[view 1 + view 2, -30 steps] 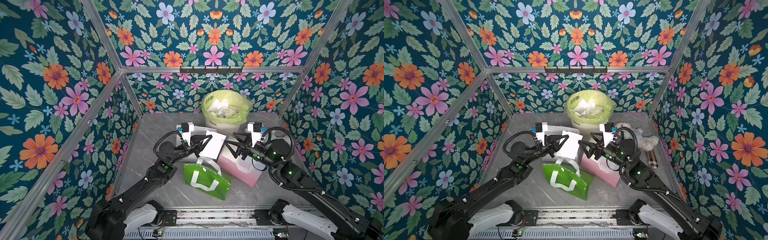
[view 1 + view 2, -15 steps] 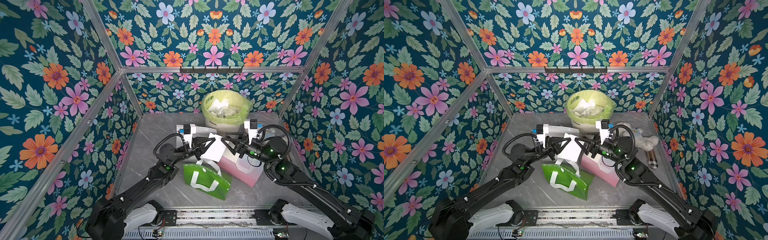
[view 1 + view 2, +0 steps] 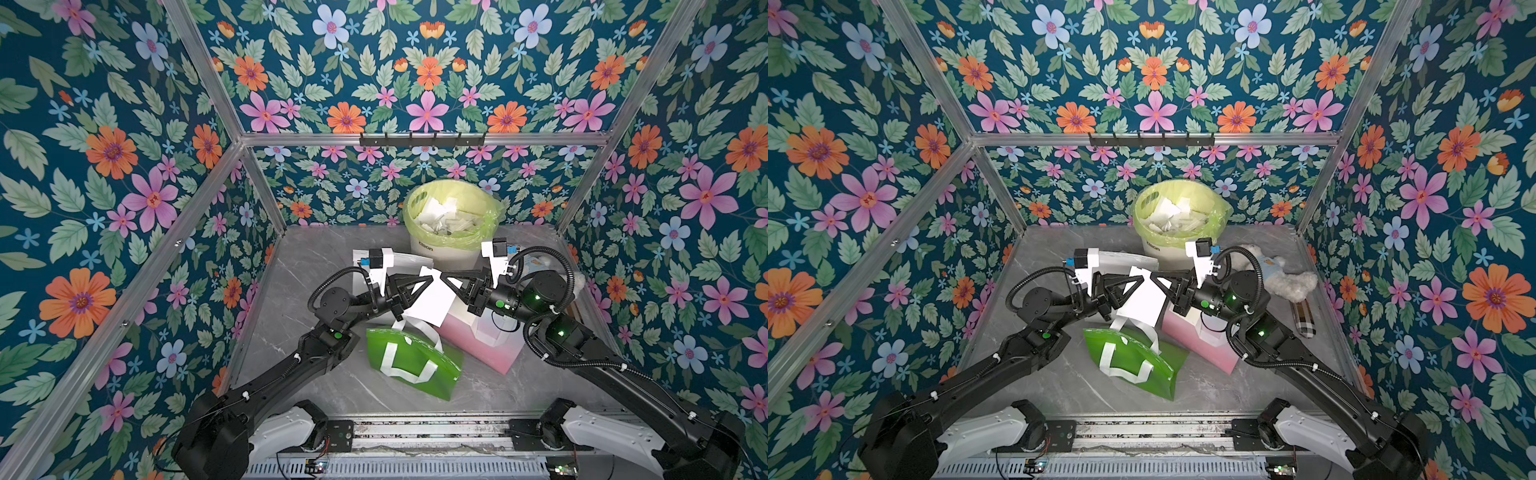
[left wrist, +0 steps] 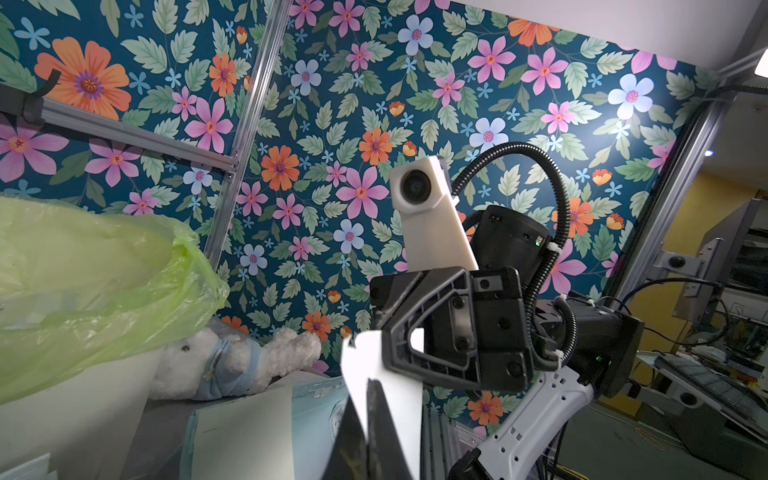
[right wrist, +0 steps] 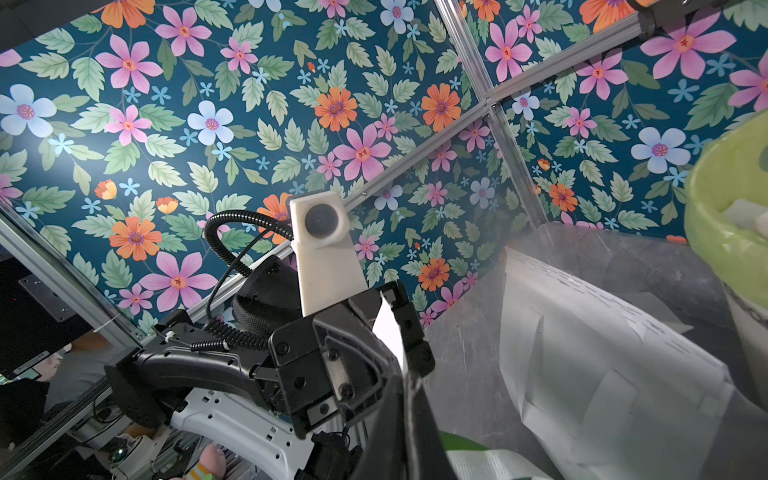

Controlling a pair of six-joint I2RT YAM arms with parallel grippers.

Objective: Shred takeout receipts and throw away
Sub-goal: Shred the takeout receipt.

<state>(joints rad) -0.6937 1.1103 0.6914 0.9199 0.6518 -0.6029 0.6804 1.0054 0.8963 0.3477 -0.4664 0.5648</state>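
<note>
Above the middle of the grey marble table (image 3: 299, 291), just in front of the bin (image 3: 444, 254), I have both arms meeting on one takeout receipt (image 3: 432, 299). The left gripper (image 3: 423, 277) is closed on the sheet's upper edge from its side, and the right gripper (image 3: 444, 277) is pinched down on the same edge right next to it, so the two sets of fingertips nearly touch. The receipt is clear of the table and hangs tilted below the two grips, a plain white rectangle. In both top views its lower corner overlaps the pink bag (image 3: 494, 349) and the white straps of the green bag (image 3: 415, 365). Both bags lie flat on the table, touching each other, the green one nearer the rig's base. Behind the left gripper I can see a white bag (image 3: 409, 261) lying beside the bin. The bin wears a yellow-green liner (image 3: 492, 216) and holds white paper scraps (image 3: 440, 220). In a top view, a white plush toy (image 3: 1289, 283) rests beyond the right arm, near the side wall.
</note>
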